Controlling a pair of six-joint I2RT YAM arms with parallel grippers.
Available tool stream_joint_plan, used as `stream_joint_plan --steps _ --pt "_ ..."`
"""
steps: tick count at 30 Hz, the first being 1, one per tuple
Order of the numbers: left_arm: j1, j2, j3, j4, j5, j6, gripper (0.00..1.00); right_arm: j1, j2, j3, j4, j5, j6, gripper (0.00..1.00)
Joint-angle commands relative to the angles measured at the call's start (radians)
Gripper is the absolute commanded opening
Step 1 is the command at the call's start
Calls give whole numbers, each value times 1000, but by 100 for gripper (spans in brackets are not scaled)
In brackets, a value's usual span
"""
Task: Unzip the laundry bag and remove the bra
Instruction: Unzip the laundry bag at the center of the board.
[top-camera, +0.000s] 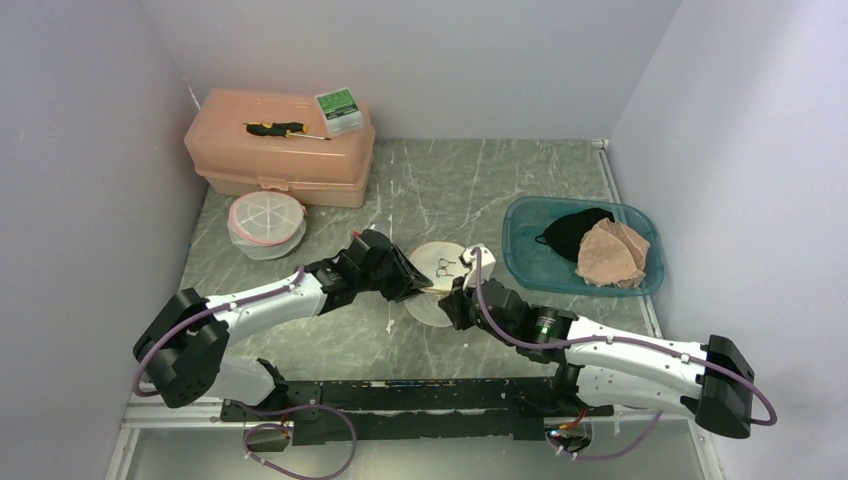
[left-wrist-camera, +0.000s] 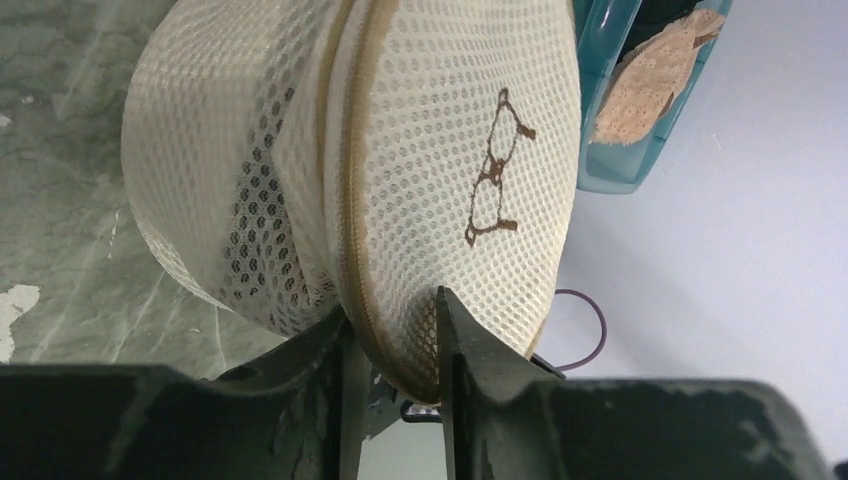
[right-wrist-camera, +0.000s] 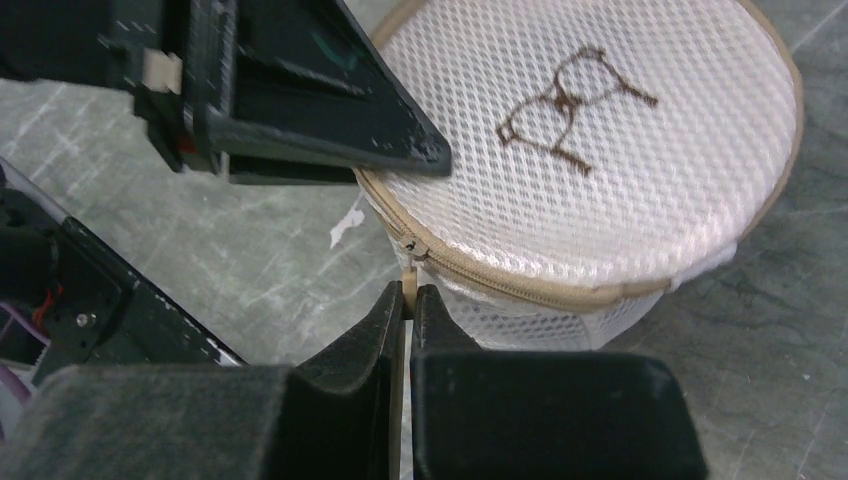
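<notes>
Left end effector (left-wrist-camera: 392, 322) is closing on the laundry bag (left-wrist-camera: 440, 150) rim; right end effector (right-wrist-camera: 408, 300) is clamped on the tan zipper pull (right-wrist-camera: 408, 274).

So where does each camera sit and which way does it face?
Top external: above and behind the robot, looking down on the table; both arms show.
Left wrist: on the left arm, facing the laundry bag, its rim between the left claw's fingers.
Right wrist: on the right arm, looking down at the zipper pull pinched by the right claw; left claw intrudes above.
Shared: all three show the bag's bra drawing.
</notes>
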Motion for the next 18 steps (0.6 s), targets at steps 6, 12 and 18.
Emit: stream_joint_plan --steps 6,12,18 --pt "5 -36 24 -1 -56 30 6 7 52 159 -121 95 34 0" --pt "15 -59 7 -21 -61 34 3 8 37 143 -166 123 68 0" --pt "25 -78 -1 -51 -82 37 3 7 -7 115 -195 136 86 0"
